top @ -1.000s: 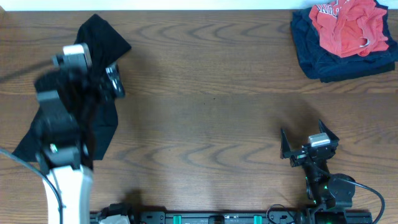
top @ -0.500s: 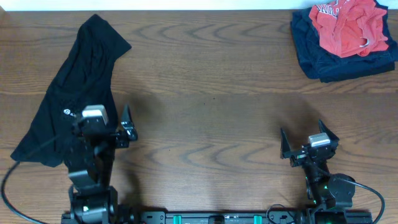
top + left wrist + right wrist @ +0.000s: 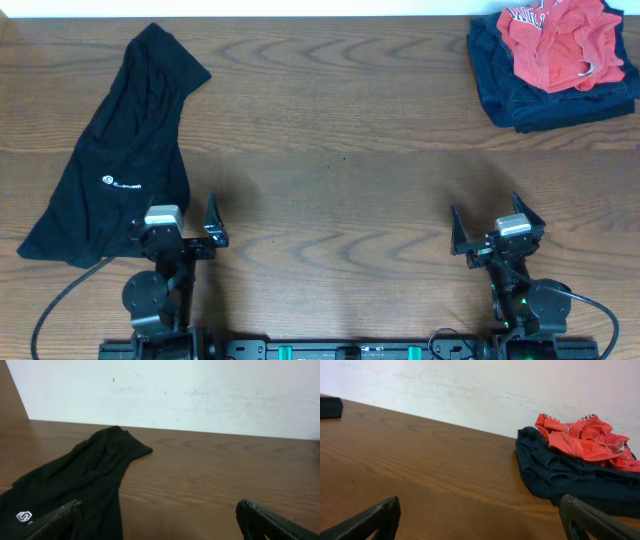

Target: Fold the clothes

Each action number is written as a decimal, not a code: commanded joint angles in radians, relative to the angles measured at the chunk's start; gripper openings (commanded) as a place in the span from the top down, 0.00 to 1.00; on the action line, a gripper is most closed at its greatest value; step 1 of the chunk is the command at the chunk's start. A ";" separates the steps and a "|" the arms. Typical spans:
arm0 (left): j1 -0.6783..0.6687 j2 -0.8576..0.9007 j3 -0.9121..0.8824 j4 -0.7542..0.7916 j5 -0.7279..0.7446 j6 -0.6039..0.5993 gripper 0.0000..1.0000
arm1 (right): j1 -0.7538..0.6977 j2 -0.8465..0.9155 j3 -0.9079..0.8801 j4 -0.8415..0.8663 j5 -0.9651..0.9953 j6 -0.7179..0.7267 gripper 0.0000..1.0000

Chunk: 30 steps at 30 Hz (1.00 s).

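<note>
- left claw (image 3: 175, 238) and right claw (image 3: 492, 235): both released, empty.
- black garment (image 3: 120, 170) ahead-left of your left claw lies bunched; pinching stacked layers could fold it crooked.

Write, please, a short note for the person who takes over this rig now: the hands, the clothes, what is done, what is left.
Left hand: open, empty, raised at the near edge, by the black garment.
Right hand: open, empty, at the near edge.
Black garment: lies loose and unfolded on the left.
Red garment: crumpled on top of the navy garment, far right corner.
Done: no finished fold visible.
Left: probably fold all three.
</note>
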 commanded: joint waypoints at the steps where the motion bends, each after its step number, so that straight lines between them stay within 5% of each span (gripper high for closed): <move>1: 0.002 -0.040 -0.031 0.008 -0.012 0.003 0.02 | 0.007 -0.007 -0.002 -0.004 0.009 0.011 0.01; 30: -0.029 -0.141 -0.110 -0.021 -0.039 0.006 0.02 | 0.007 -0.007 -0.002 -0.004 0.009 0.011 0.01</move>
